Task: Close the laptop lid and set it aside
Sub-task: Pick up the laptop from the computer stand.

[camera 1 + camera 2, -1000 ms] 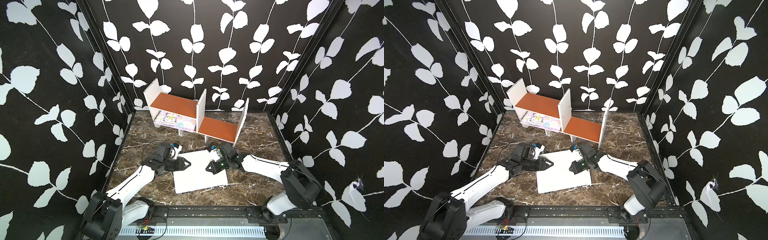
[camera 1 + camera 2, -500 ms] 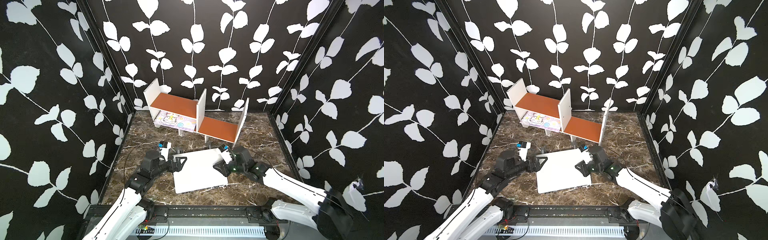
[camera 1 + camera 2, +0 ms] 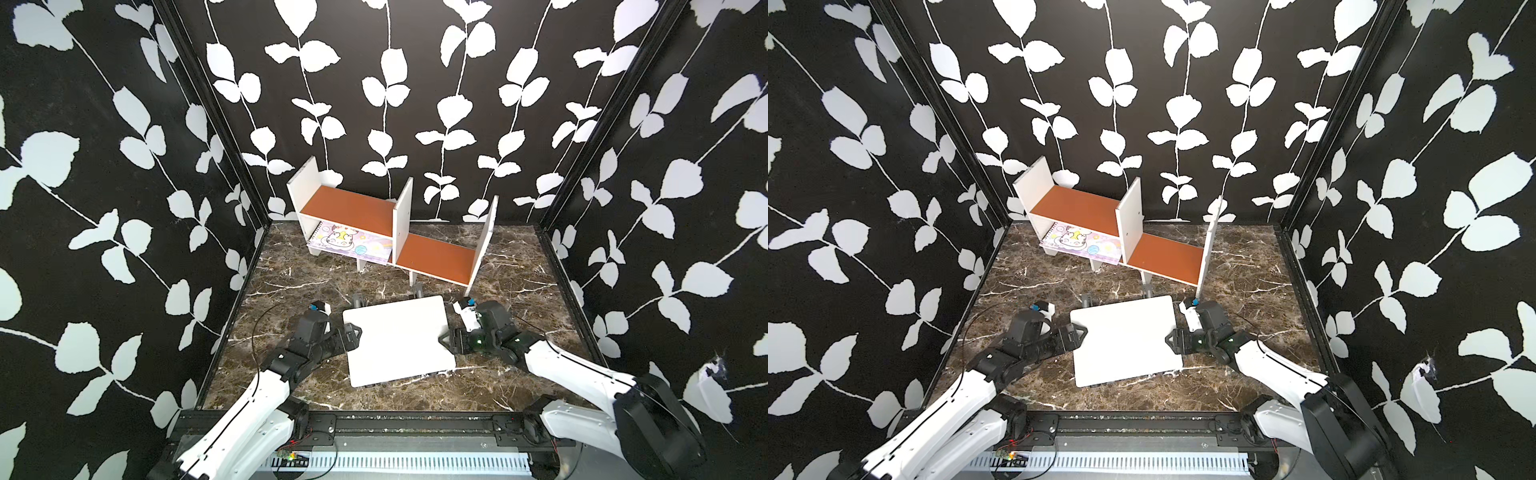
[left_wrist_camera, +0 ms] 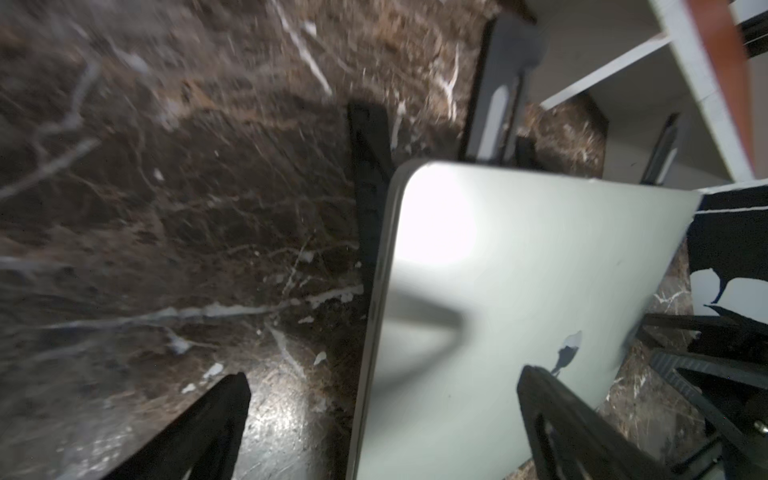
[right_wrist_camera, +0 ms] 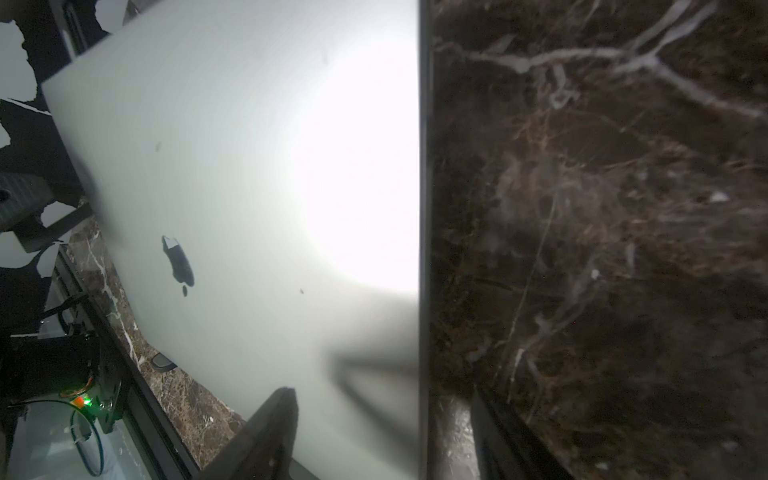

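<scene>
The laptop [image 3: 397,340] [image 3: 1125,338] lies shut, silver lid up, slightly raised on a black stand [image 3: 357,298] on the marble table. Its lid [image 4: 519,291] [image 5: 228,187] shows the dark apple logo [image 5: 178,262]. My left gripper [image 3: 353,332] [image 3: 1079,332] [image 4: 384,378] is open at the laptop's left edge, one finger over the lid and the other over the table. At the right edge my right gripper [image 3: 446,340] [image 3: 1171,338] [image 5: 382,395] is open the same way. Neither grips the laptop.
A white shelf unit with orange boards [image 3: 353,205] [image 3: 1084,208] stands at the back. A pastel cartoon notebook [image 3: 353,245] lies under its left board. Black leaf-patterned walls enclose the table [image 3: 291,282] on three sides.
Both grippers have opened and drawn back off the lid to the laptop's side edges. The laptop has stayed in place.
</scene>
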### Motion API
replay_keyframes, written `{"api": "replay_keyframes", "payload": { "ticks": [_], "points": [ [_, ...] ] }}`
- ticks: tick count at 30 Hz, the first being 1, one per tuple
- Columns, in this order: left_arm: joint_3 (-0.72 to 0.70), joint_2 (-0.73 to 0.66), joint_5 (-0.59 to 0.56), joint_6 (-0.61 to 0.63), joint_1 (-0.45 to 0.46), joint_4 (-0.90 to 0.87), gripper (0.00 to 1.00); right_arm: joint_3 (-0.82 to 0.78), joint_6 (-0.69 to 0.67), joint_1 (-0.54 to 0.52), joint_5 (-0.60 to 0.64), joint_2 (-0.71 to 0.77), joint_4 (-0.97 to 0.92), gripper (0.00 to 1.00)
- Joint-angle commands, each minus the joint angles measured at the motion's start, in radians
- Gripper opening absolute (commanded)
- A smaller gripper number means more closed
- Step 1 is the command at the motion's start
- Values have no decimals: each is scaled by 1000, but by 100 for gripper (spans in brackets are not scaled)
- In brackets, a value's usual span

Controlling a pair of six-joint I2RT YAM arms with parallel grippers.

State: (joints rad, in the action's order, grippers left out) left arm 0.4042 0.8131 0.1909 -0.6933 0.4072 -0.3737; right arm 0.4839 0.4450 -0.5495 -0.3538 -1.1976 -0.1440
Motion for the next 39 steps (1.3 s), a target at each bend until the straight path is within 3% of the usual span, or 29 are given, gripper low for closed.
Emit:
{"api": "replay_keyframes", "payload": {
  "ticks": [1, 15, 33, 39],
  "points": [
    [9, 52, 113, -11, -33, 79, 99, 32, 15, 9, -67, -20, 85, 68],
    [-53, 133, 365, -83, -76, 340, 98, 18, 34, 28, -186, -81, 182, 59],
    [72, -29, 590, -152, -76, 311, 88, 35, 21, 28, -255, -106, 189, 53],
    [35, -11, 649, -269, -76, 471, 73, 32, 26, 28, -265, -114, 206, 53]
  ]
}}
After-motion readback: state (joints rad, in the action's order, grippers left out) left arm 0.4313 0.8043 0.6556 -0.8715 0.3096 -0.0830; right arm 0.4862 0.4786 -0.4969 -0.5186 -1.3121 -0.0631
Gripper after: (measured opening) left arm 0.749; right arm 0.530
